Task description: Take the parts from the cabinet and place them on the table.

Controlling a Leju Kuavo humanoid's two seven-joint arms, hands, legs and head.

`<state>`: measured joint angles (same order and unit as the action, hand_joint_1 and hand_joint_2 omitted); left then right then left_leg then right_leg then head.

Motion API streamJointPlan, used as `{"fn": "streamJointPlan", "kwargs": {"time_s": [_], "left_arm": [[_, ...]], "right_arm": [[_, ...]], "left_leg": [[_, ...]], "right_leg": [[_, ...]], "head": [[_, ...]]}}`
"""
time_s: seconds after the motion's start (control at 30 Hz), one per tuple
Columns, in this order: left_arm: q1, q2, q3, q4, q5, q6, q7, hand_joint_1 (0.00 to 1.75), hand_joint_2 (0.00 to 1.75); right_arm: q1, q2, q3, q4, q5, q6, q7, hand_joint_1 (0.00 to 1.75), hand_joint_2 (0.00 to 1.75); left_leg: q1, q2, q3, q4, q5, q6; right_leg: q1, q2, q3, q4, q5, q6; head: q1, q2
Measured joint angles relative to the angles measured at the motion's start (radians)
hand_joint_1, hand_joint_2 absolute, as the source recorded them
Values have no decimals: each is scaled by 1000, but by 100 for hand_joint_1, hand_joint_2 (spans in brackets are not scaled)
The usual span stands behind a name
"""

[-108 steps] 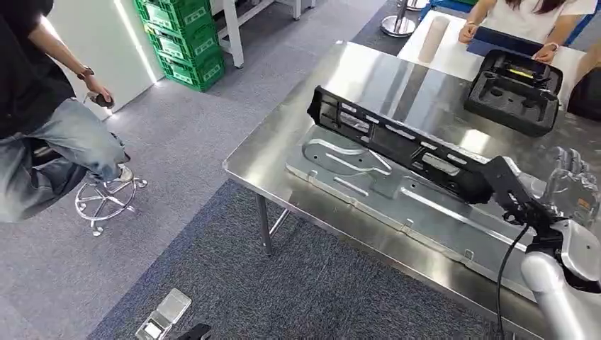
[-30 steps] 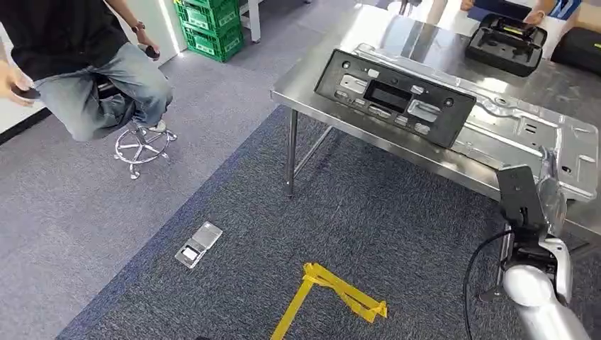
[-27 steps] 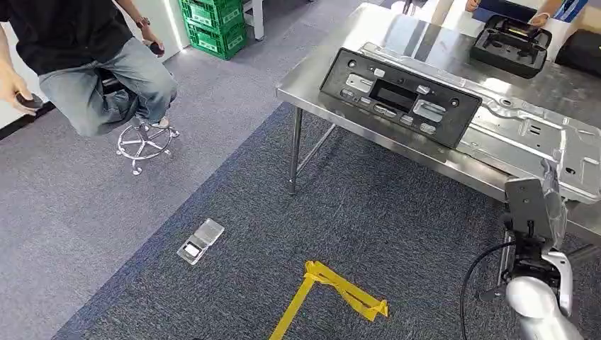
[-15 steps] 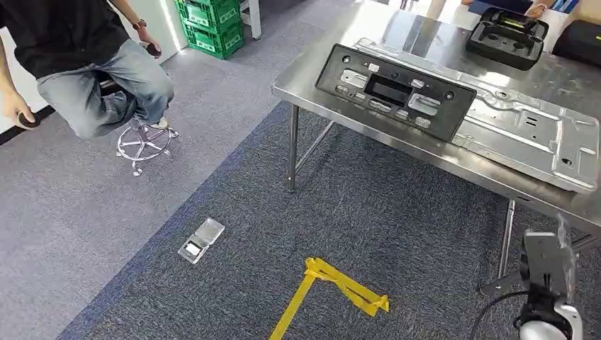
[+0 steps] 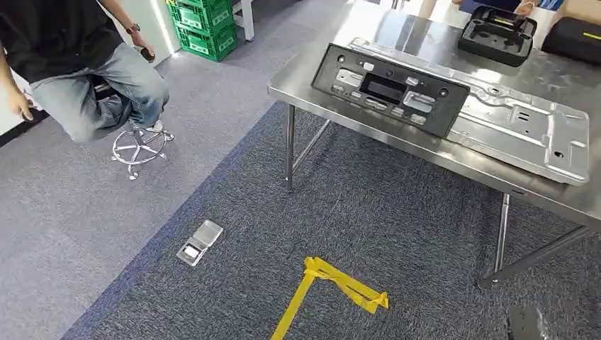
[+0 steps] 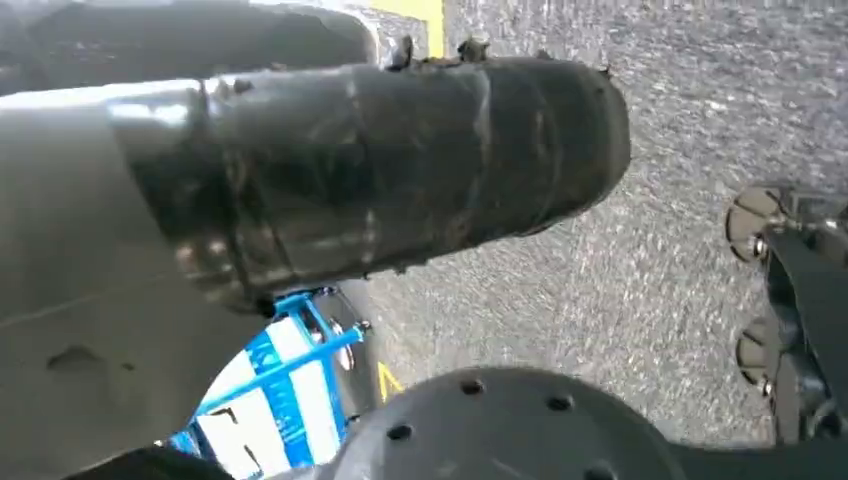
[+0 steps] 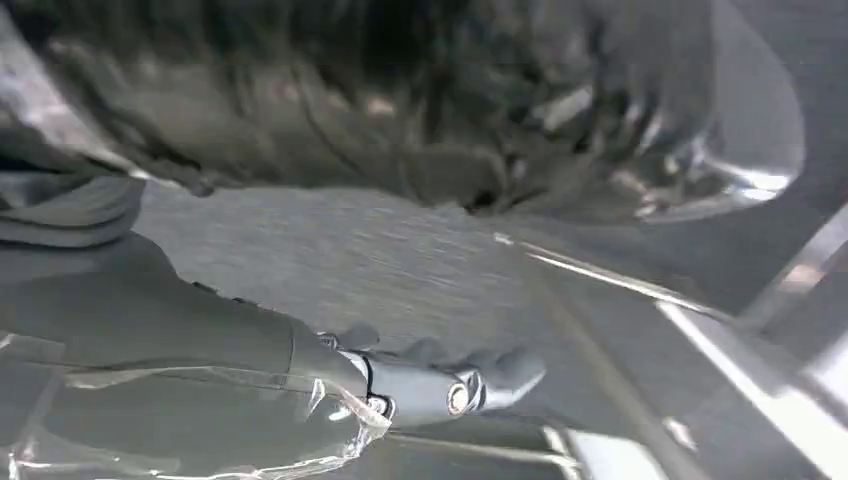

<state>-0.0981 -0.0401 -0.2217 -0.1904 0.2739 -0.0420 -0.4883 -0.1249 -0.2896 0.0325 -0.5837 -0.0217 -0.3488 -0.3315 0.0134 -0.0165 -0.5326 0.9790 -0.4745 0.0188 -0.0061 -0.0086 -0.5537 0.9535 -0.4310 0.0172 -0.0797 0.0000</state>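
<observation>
Now that it has dropped low, right robot hand (image 7: 330,385) apparently empty, panel (image 5: 388,88) released.

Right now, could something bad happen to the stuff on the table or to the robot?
Maybe. The black panel leans on the silver metal plate close to the steel table edge, so a bump might tip it to the floor. On the carpet lie yellow tape and a small clear box, which walking feet could catch or crush. A person on a stool sits nearby, so turning that way needs care.
</observation>
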Motion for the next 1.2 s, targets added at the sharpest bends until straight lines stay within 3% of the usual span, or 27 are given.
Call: {"fn": "streamJointPlan", "kwargs": {"time_s": [0.03, 0.07, 0.13, 0.17, 0.2, 0.23, 0.3, 0.33, 0.37, 0.4, 0.5, 0.53, 0.57, 0.6, 0.67, 0.7, 0.73, 0.8, 0.83, 0.87, 0.9, 1.0, 1.03, 1.07, 1.1, 1.17, 1.2], "left_arm": [[0, 0, 4, 0, 3, 0, 1, 0, 0], [0, -7, 7, 0, 6, 3, 2, 0, 0], [1, -12, 9, 0, 12, 10, 4, 0, 0], [1, -15, 11, 0, 13, 12, 5, 0, 0], [2, -17, 15, 0, 15, 14, 7, 0, 0], [3, -17, 17, 0, 15, 15, 8, 0, 0], [4, -17, 24, 0, 20, 16, 8, 0, 0], [3, -17, 26, 0, 21, 16, 9, 0, 0], [2, -17, 28, 0, 24, 16, 10, 0, 0], [2, -17, 30, 0, 26, 17, 13, 0, 0], [-2, -19, 34, 0, 29, 18, 18, 0, 0], [-2, -19, 34, 0, 30, 19, 18, 0, 0], [-2, -19, 36, 0, 30, 20, 19, 0, 0], [-1, -16, 37, 0, 32, 21, 21, 0, 0], [0, -6, 38, 0, 33, 24, 23, 0, 0], [1, 0, 38, 0, 34, 27, 23, 0, 0], [2, 3, 39, 0, 36, 28, 24, 0, 0], [5, 9, 39, 0, 41, 32, 24, 0, 0], [4, 11, 40, 0, 45, 32, 24, 0, 0], [4, 12, 41, 0, 45, 33, 25, 0, 0], [3, 12, 43, 0, 47, 33, 26, 0, 0], [1, 13, 51, 0, 49, 33, 27, 0, 0], [0, 13, 51, 0, 50, 33, 27, 0, 0], [-1, 12, 52, 0, 50, 31, 25, 0, 0], [-1, 8, 54, 0, 50, 32, 25, 0, 0], [1, -2, 56, 0, 51, 32, 26, 0, 0], [3, -5, 57, 0, 51, 32, 26, 0, 0]], "right_arm": [[14, 5, -4, 31, 0, 9, 0, 0, 0], [25, 10, -7, 60, 0, 15, -1, 0, 0], [32, 23, -12, 108, -4, 22, 8, 0, 0], [37, 32, -15, 137, -7, 27, 27, 0, 0], [41, 42, -16, 161, -8, 34, 48, 0, 0], [45, 49, -16, 183, -9, 40, 70, 0, 0], [46, 64, -18, 218, -15, 51, 117, 0, 0], [45, 68, -18, 228, -22, 59, 132, 0, 0], [41, 73, -20, 238, -29, 65, 153, 0, 0], [36, 81, -21, 249, -40, 75, 180, 0, 0], [40, 108, -39, 283, -65, 91, 266, 0, 0], [44, 117, -42, 291, -73, 95, 290, 0, 0], [45, 130, -44, 298, -80, 100, 308, 0, 0], [43, 139, -47, 304, -87, 106, 327, 0, 0], [42, 166, -59, 320, -98, 110, 366, 0, 0], [44, 176, -64, 327, -105, 111, 389, 0, 0], [45, 187, -67, 334, -110, 111, 408, 0, 0], [45, 202, -73, 343, -120, 111, 434, 0, 0], [44, 213, -78, 346, -124, 111, 437, 0, 0], [44, 218, -84, 348, -124, 113, 433, 0, 0], [41, 223, -89, 351, -124, 119, 424, 0, 0], [43, 229, -93, 357, -122, 129, 402, 0, 0], [44, 229, -94, 359, -122, 130, 399, 0, 0], [48, 233, -96, 362, -122, 131, 395, 0, 0], [46, 230, -99, 363, -122, 131, 395, 0, 0], [42, 231, -101, 364, -122, 134, 395, 0, 0], [42, 234, -102, 365, -122, 137, 395, 0, 0]], "left_leg": [[3, 2, -1, -1, 4, 7], [3, 1, -4, -1, 7, 12], [2, 1, -13, -1, 10, 17], [1, 7, -17, -1, 10, 18], [1, 12, -19, -1, 11, 18], [-1, 16, -18, -1, 11, 18], [-3, 28, -15, -1, 11, 16], [-5, 36, -13, -1, 11, 16], [-6, 45, -11, -1, 9, 12], [-8, 52, -11, -1, 8, 3], [-2, 73, 0, -11, 8, -20], [-1, 75, 5, -9, 2, -27], [0, 48, -3, 17, -22, -31], [0, 34, -31, 80, -65, -32], [-1, 24, -105, 247, -146, -35], [-1, 21, -127, 297, -159, -36], [-2, 19, -125, 296, -146, -36], [-1, 12, -60, 169, -67, -32], [-1, -7, -11, 76, -25, -29], [1, -57, 24, 7, -8, -23], [4, -57, 28, -13, -19, -21], [-6, -30, 27, -12, -13, -8], [8, -14, 27, -19, -6, 2], [7, -3, 27, -19, -4, 5], [7, 5, 25, -21, -3, 11], [5, 27, 21, -20, -3, 12], [5, 38, 20, -20, -3, 12]], "right_leg": [[0, 2, -1, 13, -14, 6], [-3, 2, -22, 59, -51, 13], [-8, 3, -100, 223, -136, 21], [-9, 3, -137, 302, -165, 23], [-10, 3, -154, 339, -170, 23], [-11, 3, -145, 324, -152, 21], [-9, -3, -61, 162, -72, 7], [-5, -20, -7, 66, -36, -4], [4, -60, 23, 0, -33, -13], [7, -49, 23, -1, -30, -12], [13, -20, 22, -9, -24, -25], [1, -14, 34, -31, -7, -30], [2, -8, 40, -40, -2, -32], [2, 0, 37, -42, 0, -35], [3, 15, 33, -41, 3, -39], [5, 24, 33, -40, 3, -39], [5, 33, 33, -37, 3, -39], [5, 57, 31, -29, 1, -37], [5, 68, 29, -22, -1, -34], [3, 76, 24, -15, -3, -31], [10, 88, 15, 0, -8, -24], [2, 116, 7, -7, 1, -7], [4, 122, 3, -2, 0, -3], [8, 78, -7, 20, -19, 1], [5, 43, -37, 82, -59, 9], [-3, 17, -122, 257, -138, 20], [-6, 13, -152, 320, -157, 24]], "head": [[1, 0], [6, 0], [6, 0], [6, 0], [6, 0], [7, 0], [7, 0], [6, 0], [6, 0], [5, 0], [6, 0], [5, 0], [4, 0], [3, 0], [0, 0], [-1, 0], [0, 0], [0, 0], [-1, 0], [0, 0], [1, 0], [0, 0], [0, 0], [4, 0], [10, 0], [10, 0], [10, 0]]}}
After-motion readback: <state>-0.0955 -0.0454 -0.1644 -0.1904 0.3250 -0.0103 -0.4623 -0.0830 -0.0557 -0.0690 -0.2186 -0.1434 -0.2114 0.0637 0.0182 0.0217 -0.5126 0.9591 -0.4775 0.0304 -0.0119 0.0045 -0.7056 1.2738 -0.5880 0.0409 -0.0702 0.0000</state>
